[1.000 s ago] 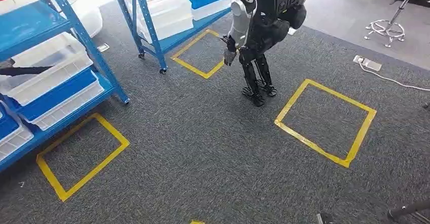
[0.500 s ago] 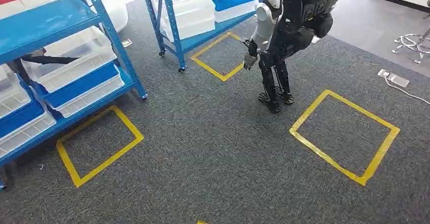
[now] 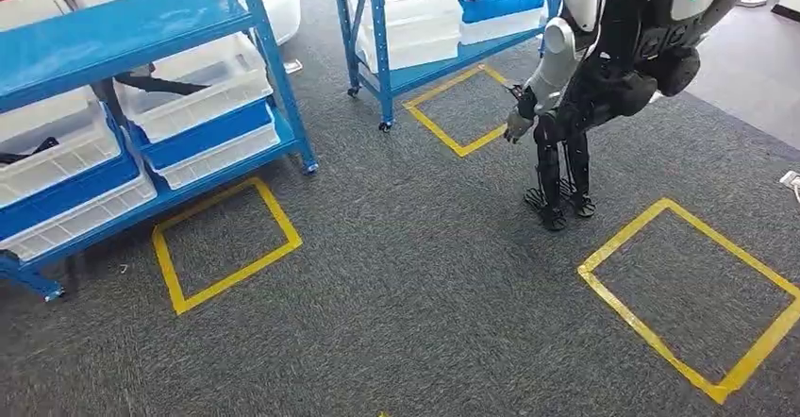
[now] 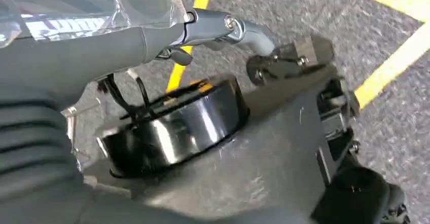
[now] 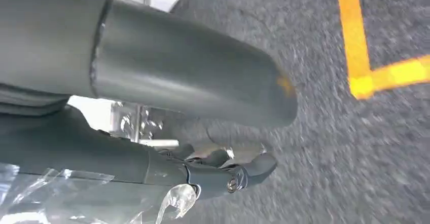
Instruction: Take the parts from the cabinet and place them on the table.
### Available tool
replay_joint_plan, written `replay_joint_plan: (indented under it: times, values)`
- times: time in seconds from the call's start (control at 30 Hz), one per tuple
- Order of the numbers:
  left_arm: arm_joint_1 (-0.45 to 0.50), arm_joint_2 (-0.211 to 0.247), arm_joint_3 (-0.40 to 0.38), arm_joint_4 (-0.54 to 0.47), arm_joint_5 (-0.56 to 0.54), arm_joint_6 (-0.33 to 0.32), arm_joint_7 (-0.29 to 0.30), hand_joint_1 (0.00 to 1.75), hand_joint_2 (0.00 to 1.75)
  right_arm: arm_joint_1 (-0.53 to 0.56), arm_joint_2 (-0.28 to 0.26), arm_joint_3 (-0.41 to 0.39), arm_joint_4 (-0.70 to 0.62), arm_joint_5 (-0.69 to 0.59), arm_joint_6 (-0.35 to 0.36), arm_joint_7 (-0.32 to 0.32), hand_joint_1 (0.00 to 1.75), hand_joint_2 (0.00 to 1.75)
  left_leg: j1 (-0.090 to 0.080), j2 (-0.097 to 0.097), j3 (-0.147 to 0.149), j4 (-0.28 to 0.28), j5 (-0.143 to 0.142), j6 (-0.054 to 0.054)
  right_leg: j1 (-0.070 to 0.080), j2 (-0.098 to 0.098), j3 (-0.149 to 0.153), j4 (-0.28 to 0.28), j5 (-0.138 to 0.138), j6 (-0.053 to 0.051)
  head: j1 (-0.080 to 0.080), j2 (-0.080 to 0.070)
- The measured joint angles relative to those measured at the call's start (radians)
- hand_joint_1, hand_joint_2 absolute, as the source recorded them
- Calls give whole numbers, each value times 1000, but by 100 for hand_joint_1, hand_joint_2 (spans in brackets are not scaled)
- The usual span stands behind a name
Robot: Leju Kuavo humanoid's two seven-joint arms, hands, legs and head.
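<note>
The left hand (image 4: 152,41) is smooth matt grey, with a dark ribbed cover (image 4: 30,148) behind it like a bellows, thin black cables (image 4: 127,95) looped beside it, and a darker metal finger (image 4: 238,26) jointed with a bright silver screw (image 4: 230,22). A crinkled sheet of clear film (image 4: 91,6) is wrapped over its back. The right hand (image 5: 177,107) has a thick, rounded grey thumb (image 5: 192,77) with a small orange fleck near its tip, darker fingers (image 5: 223,176) pinned by a round screw (image 5: 233,184), and the same clear wrap (image 5: 172,198).
</note>
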Motion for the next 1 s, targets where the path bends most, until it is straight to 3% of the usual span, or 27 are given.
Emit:
replay_joint_plan:
  times: [0.03,0.07,0.1,0.17,0.2,0.23,0.3,0.33,0.37,0.4,0.5,0.53,0.57,0.6,0.67,0.7,0.73,0.8,0.83,0.87,0.9,1.0]
  values:
    - [2,0,-1,0,-2,5,2,0,175,-1,3,5,3,5,-5,-1,0,0,-1,40,-4,23,-14,-7,0,-10,3,-1,0,-4,0,0]
    - [2,0,-3,0,-4,10,6,0,175,-2,3,11,7,7,-10,-2,0,0,-1,73,-32,75,-44,-15,0,-19,5,-1,-3,-8,0,0]
    - [0,0,-6,0,-5,14,8,0,175,-3,3,17,9,9,-16,-2,0,0,3,91,-74,155,-83,-22,1,-30,6,-1,-5,-12,0,0]
    - [0,0,-7,0,-6,20,14,0,175,-1,3,26,16,12,-23,-3,0,0,9,103,-169,330,-147,-29,4,-56,7,-1,-11,-16,0,0]
    - [2,0,-8,0,-6,21,18,0,175,-2,4,30,19,15,-25,-5,0,0,11,104,-191,362,-146,-29,4,-69,9,-1,-14,-15,0,0]
    - [4,0,-8,0,-6,23,19,0,175,-2,5,35,22,16,-29,-8,0,0,12,105,-185,337,-120,-28,5,-80,14,-1,-17,-15,0,0]
    - [5,1,-10,0,-7,24,21,0,175,-3,8,43,23,20,-33,-14,0,0,10,120,-108,177,-27,-19,6,-103,28,-1,-26,-13,0,0]
    - [4,1,-12,0,-7,26,21,0,175,-4,11,48,23,21,-36,-20,0,0,3,163,-54,67,21,-6,8,-115,37,-2,-31,-10,0,0]
    - [2,1,-15,0,-8,26,21,0,175,-4,13,52,25,22,-41,-25,0,0,-8,212,-33,12,20,5,12,-124,44,-1,-37,-4,0,0]
    - [1,1,-18,0,-10,27,21,0,175,-8,16,53,27,22,-46,-31,0,0,-11,194,-34,13,18,3,13,-131,45,-3,-41,2,0,0]
    - [4,1,-26,0,-13,29,23,0,175,-21,20,65,30,21,-57,-45,0,0,-14,162,-36,10,19,11,11,-161,60,-11,-46,16,0,0]
    - [6,0,-26,0,-14,29,25,0,175,-17,19,66,31,19,-62,-49,0,0,4,150,-20,-6,30,16,11,-157,65,-4,-54,24,0,0]
    - [4,1,-27,0,-15,29,25,0,175,-23,20,67,33,19,-63,-50,0,0,1,130,-15,-10,30,17,16,-94,53,26,-72,29,2,0]
    - [-1,3,-28,1,-16,29,26,0,175,-14,24,68,35,18,-64,-53,0,0,2,125,-16,-10,30,23,9,-59,18,95,-110,29,1,0]
    - [-3,1,-32,1,-17,28,26,0,175,-15,23,74,41,19,-66,-55,0,0,-1,100,-15,-9,29,27,10,-36,-73,257,-176,27,2,0]
    - [-2,0,-32,1,-17,27,26,0,175,-13,23,76,41,18,-66,-55,0,0,-2,86,-14,-9,28,29,10,-34,-108,305,-177,27,2,0]
    - [-2,0,-32,1,-17,26,26,0,175,-13,23,77,44,18,-67,-57,0,0,-3,68,-12,-9,27,28,10,-33,-115,295,-150,26,2,0]
    - [-3,0,-32,1,-17,23,26,0,175,-12,22,80,47,16,-68,-60,0,0,-1,37,-4,-7,23,24,8,-24,-67,157,-53,23,2,0]
    - [-3,0,-33,1,-17,23,26,0,175,-12,20,82,47,16,-68,-61,0,0,-1,26,-1,-6,20,20,6,3,-33,74,-8,23,2,0]
    - [-3,0,-34,1,-17,23,26,0,175,-9,20,84,49,16,-68,-61,0,0,-3,16,-3,-2,16,14,1,63,-13,6,7,22,2,0]
    - [-5,0,-34,1,-17,23,26,0,175,-10,18,85,52,16,-69,-62,0,0,-8,6,-7,4,10,9,4,49,-10,2,7,15,2,0]
    - [-5,0,-34,1,-19,29,40,0,175,-20,19,91,52,15,-70,-65,0,0,-1,-16,-12,1,7,-3,10,20,-6,3,3,-2,1,0]
